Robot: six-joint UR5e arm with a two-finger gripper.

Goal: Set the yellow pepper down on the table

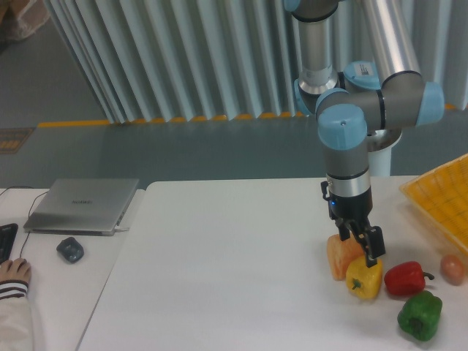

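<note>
The yellow pepper sits on the white tabletop, toward its right edge and near the front. It touches the pale orange wedge-shaped piece on its left, and the red pepper lies just beside it on the right. A green pepper rests in front of the red one, close to the front right corner.

The end effector hangs well above the yellow pepper and partly in front of the orange piece. Its dark fingers point downward at a slight tilt. They appear to stand apart and clear of the pepper, pinching nothing, though the wide gap between them is hard to read at this angle.

The grey and blue arm rises from the end effector to the base at the back edge of the tabletop. A yellow tray lies tilted at the right edge, and a small brownish egg-like object sits just in front of it, to the right of the red pepper.

On the adjoining desk to the left are a closed silver laptop, a dark mouse, and a person's hand at the far left edge.
</note>
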